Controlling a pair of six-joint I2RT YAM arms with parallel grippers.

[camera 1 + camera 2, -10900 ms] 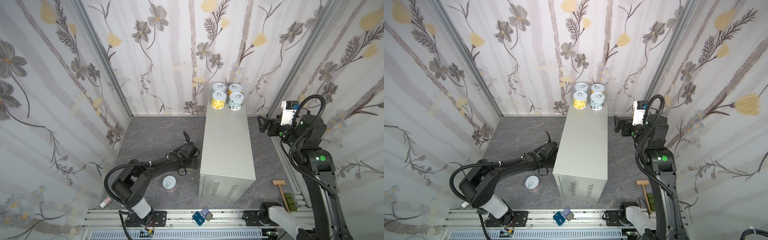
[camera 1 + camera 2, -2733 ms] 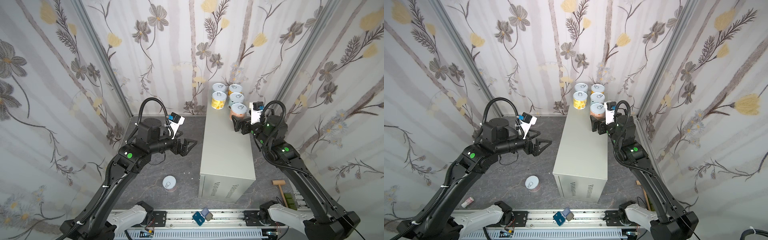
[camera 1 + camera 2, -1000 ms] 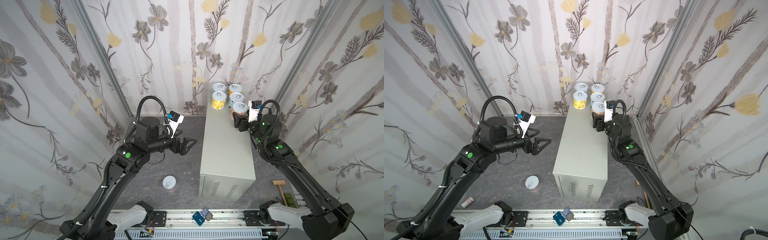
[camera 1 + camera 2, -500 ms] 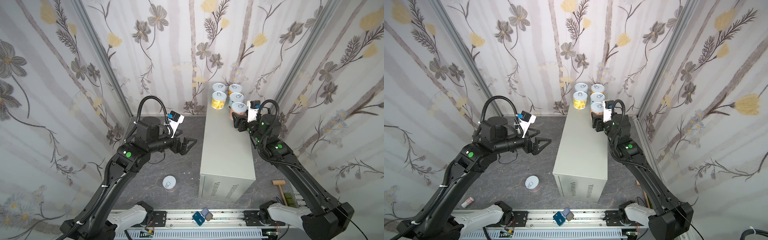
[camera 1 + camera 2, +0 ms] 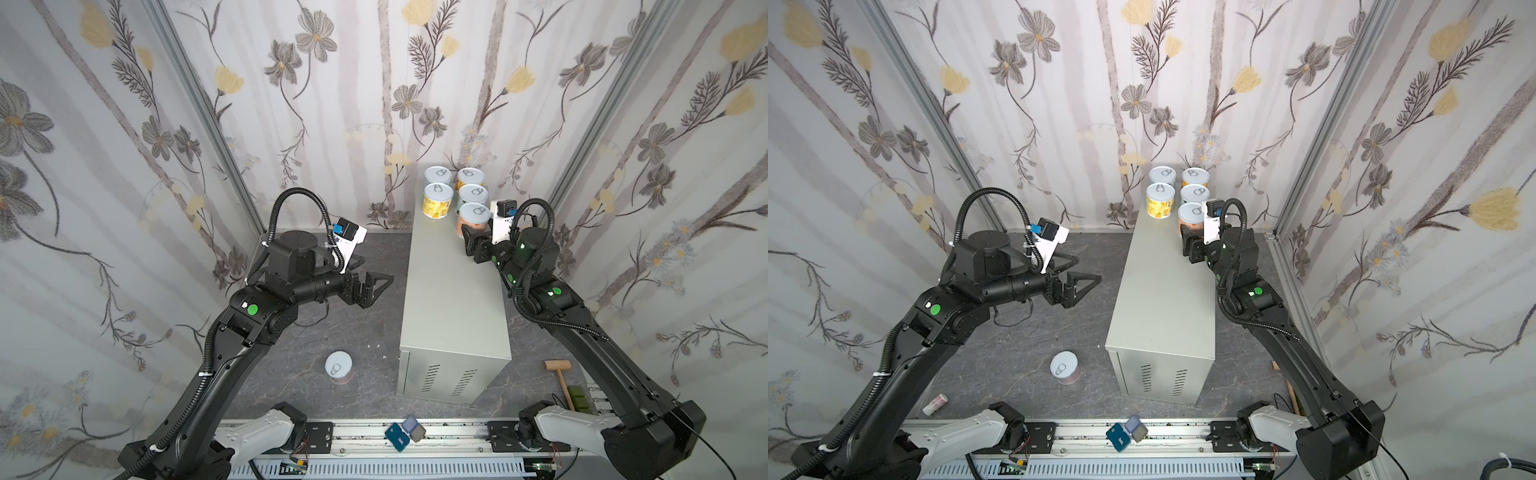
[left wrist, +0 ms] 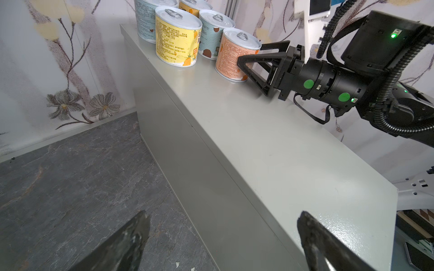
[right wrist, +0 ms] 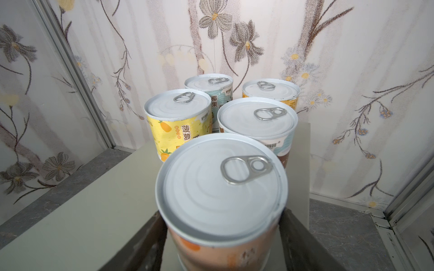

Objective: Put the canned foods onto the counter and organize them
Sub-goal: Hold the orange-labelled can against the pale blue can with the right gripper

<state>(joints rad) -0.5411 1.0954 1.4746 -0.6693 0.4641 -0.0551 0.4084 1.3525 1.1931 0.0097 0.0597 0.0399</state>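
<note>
The counter (image 5: pixel 453 299) (image 5: pixel 1163 299) is a long light grey cabinet. Several canned foods stand at its far end: a yellow can (image 5: pixel 437 201), two light blue ones (image 5: pixel 437 176) (image 5: pixel 473 195) and an orange one (image 5: pixel 470 178). In front of them a salmon can (image 5: pixel 473 218) (image 7: pixel 220 194) stands upright on the top, and my right gripper (image 5: pixel 471 235) (image 7: pixel 222 225) is shut on its sides. One pink-labelled can (image 5: pixel 338 368) (image 5: pixel 1065 368) stands on the floor. My left gripper (image 5: pixel 376 270) (image 6: pixel 223 214) hangs open and empty in the air left of the counter.
A wooden mallet (image 5: pixel 559 372) and a green block (image 5: pixel 579 403) lie on the floor right of the counter. A pink-and-white tube (image 5: pixel 935 404) lies at the front left. The wall rises straight behind the cans. The near half of the counter top is bare.
My right gripper has closed on the salmon can and brought it back along the counter up to the row. My left arm, earlier low by the floor, now holds still in the air.
</note>
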